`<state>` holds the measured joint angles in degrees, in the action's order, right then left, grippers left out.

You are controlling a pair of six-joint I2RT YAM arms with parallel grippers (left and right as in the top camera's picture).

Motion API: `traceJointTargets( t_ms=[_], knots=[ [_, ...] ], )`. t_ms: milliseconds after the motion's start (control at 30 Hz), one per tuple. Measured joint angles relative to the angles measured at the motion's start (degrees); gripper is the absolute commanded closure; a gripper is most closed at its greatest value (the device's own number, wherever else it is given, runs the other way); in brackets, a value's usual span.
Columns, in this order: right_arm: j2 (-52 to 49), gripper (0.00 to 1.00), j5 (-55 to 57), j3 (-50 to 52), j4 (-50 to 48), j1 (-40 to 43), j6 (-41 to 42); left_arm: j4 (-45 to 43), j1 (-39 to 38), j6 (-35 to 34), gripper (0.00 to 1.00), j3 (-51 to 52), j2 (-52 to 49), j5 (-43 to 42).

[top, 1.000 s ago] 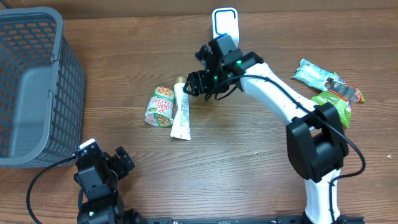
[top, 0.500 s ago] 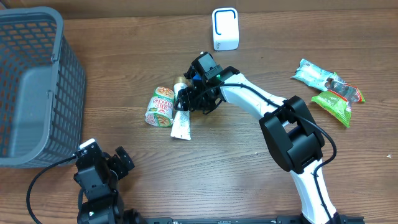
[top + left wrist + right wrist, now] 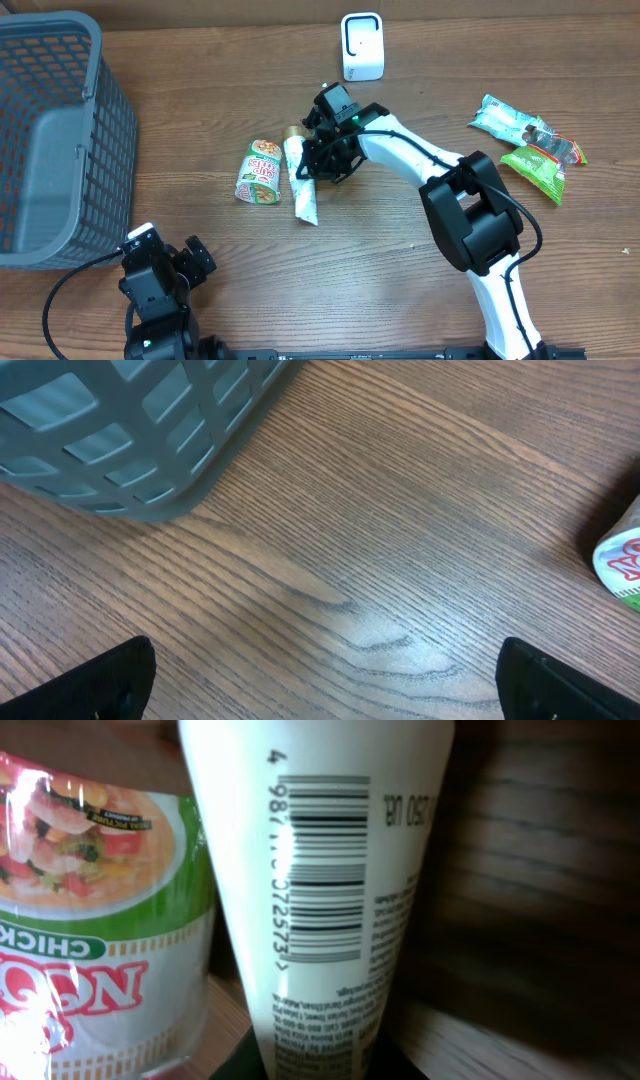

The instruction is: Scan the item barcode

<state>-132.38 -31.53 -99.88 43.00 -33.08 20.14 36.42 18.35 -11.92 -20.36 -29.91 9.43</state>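
right fingers (image 3: pixel 320 158) clamped on tube (image 3: pixel 305 195) near its cap end; tube lies on surface (image 3: pixel 380 270) just beside noodle cup (image 3: pixel 258 172), barcode facing the right wrist cam. left fingers (image 3: pixel 110 680) wide apart near basket (image 3: pixel 112 130); tube and cup both outside it.

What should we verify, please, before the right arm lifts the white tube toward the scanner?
1. Right claw gripping the white tube: ok, the jaws are shut on it.
2. Barcode uncovered and legible: ok, sharp in the right wrist view.
3. Tube apart from the cup noodle: cannot tell; they lie close together.
4. Scanner standing, with no items on the table between it and the tube: ok.
5. Left claw open and far from the tube: ok.
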Motion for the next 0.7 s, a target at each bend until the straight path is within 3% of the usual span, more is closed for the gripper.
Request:
traceJointTargets(
  t_ms=[167, 300, 567, 633, 700],
  knots=[
    [2.32, 0.82, 5.42, -0.20, 5.60, 1.81, -7.61, 0.00, 0.00, 0.00, 0.00, 0.00, 0.00, 0.00],
    [6.60, 0.82, 17.40, -0.20, 11.23, 2.62, -12.98, 0.00, 0.00, 0.00, 0.00, 0.00, 0.00, 0.00],
    [11.47, 0.77, 34.67, 0.35, 12.48, 2.64, -16.72, 0.00, 0.00, 0.00, 0.00, 0.00, 0.00, 0.00],
    [11.47, 0.58, 35.54, 1.64, 12.59, 2.62, -16.98, 0.00, 0.00, 0.00, 0.01, 0.00, 0.00, 0.00],
    [11.47, 0.45, 36.24, 3.26, 12.74, 2.56, -17.14, 0.00, 0.00, 0.00, 0.00, 0.00, 0.00, 0.00]
  ],
)
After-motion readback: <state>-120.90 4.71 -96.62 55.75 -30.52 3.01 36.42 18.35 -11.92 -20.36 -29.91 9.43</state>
